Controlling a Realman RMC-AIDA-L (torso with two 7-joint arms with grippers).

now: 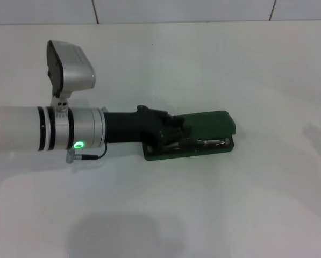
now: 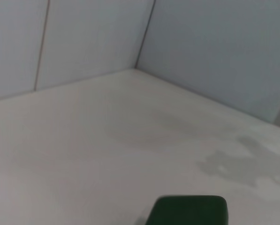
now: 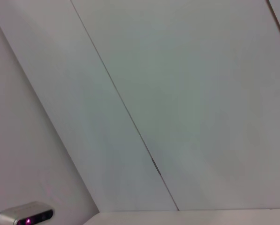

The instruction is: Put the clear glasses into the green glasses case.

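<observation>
Left gripper (image 1: 173,129) over the open green glasses case (image 1: 216,122); grip state indiscernible. Clear glasses (image 1: 203,143) inside: light, slippery, fragile; handle by frame.

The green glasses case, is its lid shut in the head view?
No, the green glasses case lies open on the table, with the clear glasses visible inside and the left gripper over it.

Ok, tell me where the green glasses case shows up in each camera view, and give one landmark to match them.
Head view: the green glasses case lies open at the picture's centre, on the white table, with the left gripper over its near end.
Left wrist view: only a dark green corner shows at the bottom edge.
Right wrist view: not in it; mostly wall panels.
Shared landmark: the white table.
</observation>
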